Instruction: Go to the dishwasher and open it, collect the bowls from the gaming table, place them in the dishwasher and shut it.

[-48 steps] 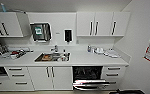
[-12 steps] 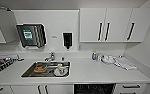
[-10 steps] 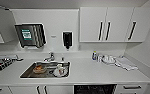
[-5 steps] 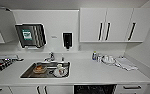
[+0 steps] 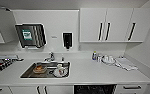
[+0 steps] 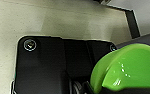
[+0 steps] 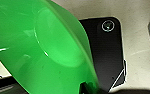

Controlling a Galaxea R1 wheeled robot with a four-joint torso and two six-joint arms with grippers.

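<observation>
Head camera high, facing counter (image 5: 91,72) and wall — each wrist camera close on green bowl, floor behind.

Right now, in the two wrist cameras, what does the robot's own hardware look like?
Each wrist shows a flat black plate with rounded corners. The left plate has round silver fittings at its corners; the right plate shows one such fitting. I can't make out the claw fingers on either.
</observation>
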